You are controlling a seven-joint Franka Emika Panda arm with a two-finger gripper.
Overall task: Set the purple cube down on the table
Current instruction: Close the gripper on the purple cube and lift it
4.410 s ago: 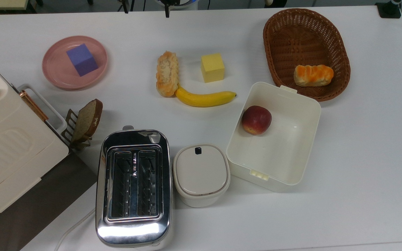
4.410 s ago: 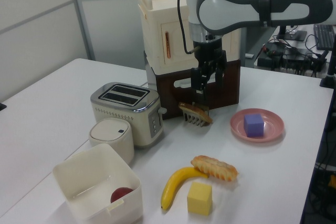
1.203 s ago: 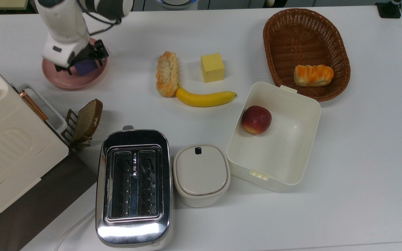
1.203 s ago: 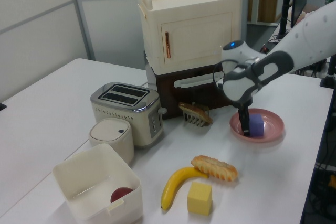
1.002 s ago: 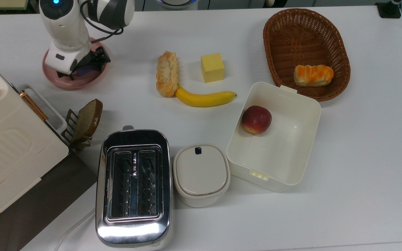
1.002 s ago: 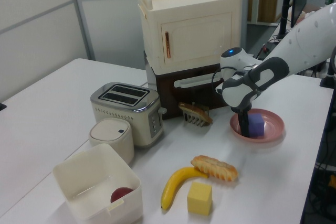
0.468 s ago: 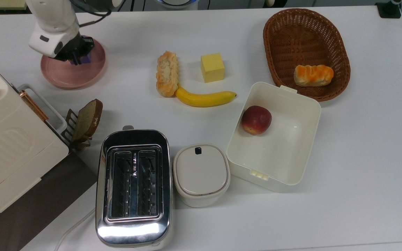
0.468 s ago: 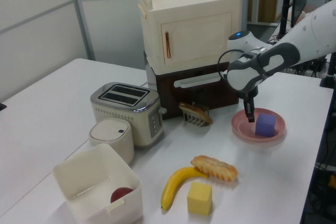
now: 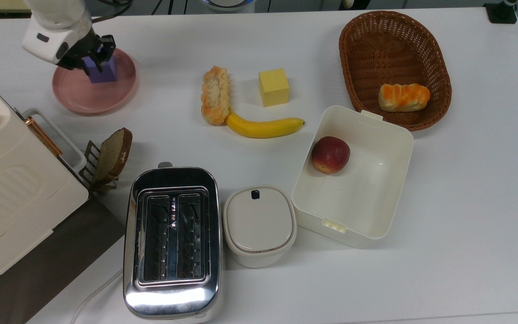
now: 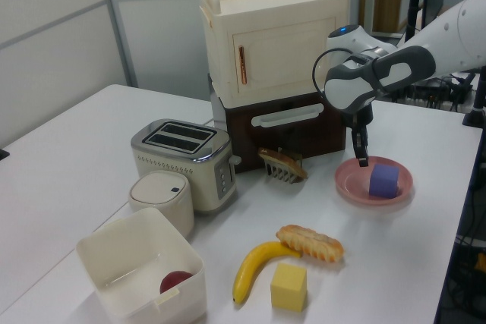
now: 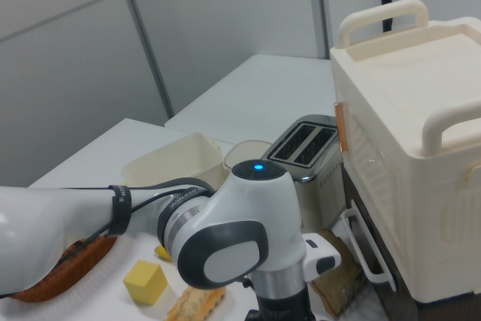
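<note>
White table (image 9: pixel 466 180) is filling the frame; at the top view's upper left I'm holding the gripper (image 9: pixel 98 53) partly open just above the purple cube (image 9: pixel 101 72), which is sitting on the pink plate (image 9: pixel 90 96), ready for carrying onto bare tabletop beside it.

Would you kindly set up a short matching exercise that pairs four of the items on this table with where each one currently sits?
Things:
1. purple cube
2. apple
3. orange-topped bread roll
4. bread slice

Places:
A. in the wicker basket
B. leaning in the small rack by the toaster
C. on the pink plate
D. in the white open box

Pairs: 1-C, 2-D, 3-A, 4-B
</note>
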